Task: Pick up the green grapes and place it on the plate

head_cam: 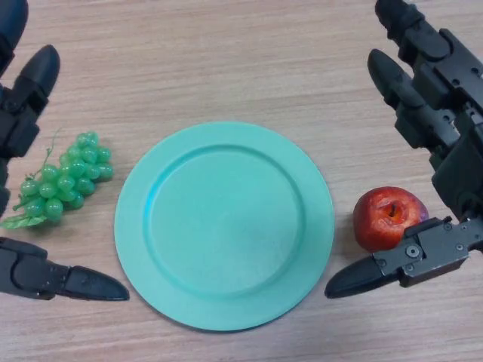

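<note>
A bunch of green grapes (pixel 66 179) with a small leaf lies on the wooden table, left of the plate. The round turquoise plate (pixel 224 313) sits in the middle and holds nothing. My left hand (pixel 24 98) is at the left edge, open, its fingers and thumb high above the table, not touching the bunch. My right hand (pixel 426 90) is open at the right edge, its fingers and thumb (pixel 377 271) spread high above the table, not touching the red apple.
A red apple (pixel 389 217) rests on the table just right of the plate, well below my right hand. Bare wooden tabletop (pixel 226 60) stretches behind the plate.
</note>
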Motion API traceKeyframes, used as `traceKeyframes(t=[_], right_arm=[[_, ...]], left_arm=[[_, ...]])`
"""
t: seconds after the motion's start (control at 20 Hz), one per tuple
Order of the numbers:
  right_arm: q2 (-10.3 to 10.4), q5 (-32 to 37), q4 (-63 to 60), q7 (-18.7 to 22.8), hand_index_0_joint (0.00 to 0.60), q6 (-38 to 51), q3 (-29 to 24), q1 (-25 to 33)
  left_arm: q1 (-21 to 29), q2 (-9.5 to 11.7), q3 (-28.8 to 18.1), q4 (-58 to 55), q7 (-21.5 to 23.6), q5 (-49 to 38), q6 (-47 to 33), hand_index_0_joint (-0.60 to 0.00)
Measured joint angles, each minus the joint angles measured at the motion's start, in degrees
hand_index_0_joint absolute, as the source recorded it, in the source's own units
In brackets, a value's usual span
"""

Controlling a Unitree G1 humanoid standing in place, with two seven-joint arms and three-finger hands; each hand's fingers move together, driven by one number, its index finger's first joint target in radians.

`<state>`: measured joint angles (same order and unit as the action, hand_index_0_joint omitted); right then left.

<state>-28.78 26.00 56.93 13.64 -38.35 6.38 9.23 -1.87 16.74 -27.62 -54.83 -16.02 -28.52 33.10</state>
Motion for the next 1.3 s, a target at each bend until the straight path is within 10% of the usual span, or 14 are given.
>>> traceKeyframes(t=[0.55, 1.3], right_arm=[[5.17, -5.96, 0.01, -5.23, 0.0, -0.69, -1.27, 0.01], [4.48, -5.15, 0.0, -2.71, 0.0, -0.7, -0.36, -0.28]], left_arm=[[0.83, 0.29, 2.82, 13.26, 1.44, 12.03, -8.15, 0.0], [10.82, 11.4, 11.79, 63.71, 2.83, 53.21, -47.04, 0.0]])
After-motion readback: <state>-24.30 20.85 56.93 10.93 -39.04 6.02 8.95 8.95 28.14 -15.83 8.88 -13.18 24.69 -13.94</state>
